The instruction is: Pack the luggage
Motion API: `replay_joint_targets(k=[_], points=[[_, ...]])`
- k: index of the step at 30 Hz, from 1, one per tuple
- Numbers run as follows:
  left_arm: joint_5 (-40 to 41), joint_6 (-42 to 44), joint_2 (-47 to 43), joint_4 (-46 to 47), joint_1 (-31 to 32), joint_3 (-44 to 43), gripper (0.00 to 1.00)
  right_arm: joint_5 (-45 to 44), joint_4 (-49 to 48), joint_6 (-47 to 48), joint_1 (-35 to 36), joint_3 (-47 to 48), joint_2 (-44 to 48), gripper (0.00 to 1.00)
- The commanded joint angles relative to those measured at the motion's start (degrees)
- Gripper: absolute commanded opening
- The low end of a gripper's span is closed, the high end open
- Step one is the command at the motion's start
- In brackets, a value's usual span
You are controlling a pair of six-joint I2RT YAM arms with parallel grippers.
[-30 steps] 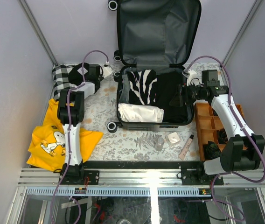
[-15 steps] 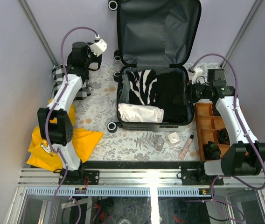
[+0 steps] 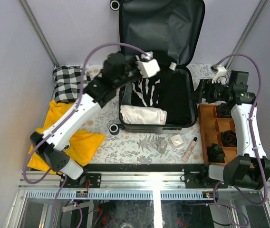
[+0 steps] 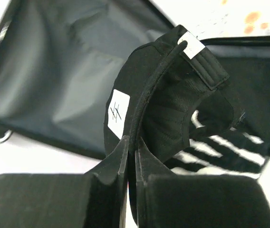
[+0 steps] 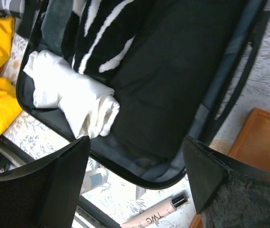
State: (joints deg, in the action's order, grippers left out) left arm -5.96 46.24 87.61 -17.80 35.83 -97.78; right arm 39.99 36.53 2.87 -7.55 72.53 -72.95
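Black fingers of the left gripper (image 4: 131, 142) are pinched on the edge of a black cap (image 4: 173, 104), which is held over the striped garment (image 3: 147, 88) in the luggage (image 3: 161, 28), open mid-table with its lid propped at the far side. The right gripper (image 5: 136, 142) is spread, empty, just beside the case's right wall. The cap should be lowered flat onto the packed clothes before release, clear of the rim.

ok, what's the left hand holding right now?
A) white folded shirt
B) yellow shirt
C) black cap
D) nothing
C: the left wrist view shows the left hand shut on the edge of a black cap, held over the open luggage.
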Motion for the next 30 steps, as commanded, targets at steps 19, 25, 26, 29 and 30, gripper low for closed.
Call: replay_joint_targets(k=[19, 25, 26, 29, 30], points=[[22.36, -5.32, 29.56, 32.91, 12.58, 0.08, 0.0, -0.51, -1.87, -2.85, -5.19, 8.95, -6.48, 0.77], [19.78, -2.47, 31.17, 33.16, 12.43, -6.08, 0.0, -0.05, -2.09, -3.76, -5.19, 11.4, -7.86, 0.76], [19.34, -2.61, 31.86, 32.11, 12.45, -6.74, 0.0, -0.06, -2.35, -3.86, -5.15, 10.95, -7.74, 0.76], [18.2, -1.57, 33.3, 30.82, 12.57, -4.56, 0.0, -0.81, -2.43, -3.48, -5.19, 10.03, -6.89, 0.76], [18.06, -0.44, 33.37, 31.81, 12.79, -2.31, 0.0, -1.21, -2.38, -3.24, -5.19, 9.95, -6.6, 0.76]])
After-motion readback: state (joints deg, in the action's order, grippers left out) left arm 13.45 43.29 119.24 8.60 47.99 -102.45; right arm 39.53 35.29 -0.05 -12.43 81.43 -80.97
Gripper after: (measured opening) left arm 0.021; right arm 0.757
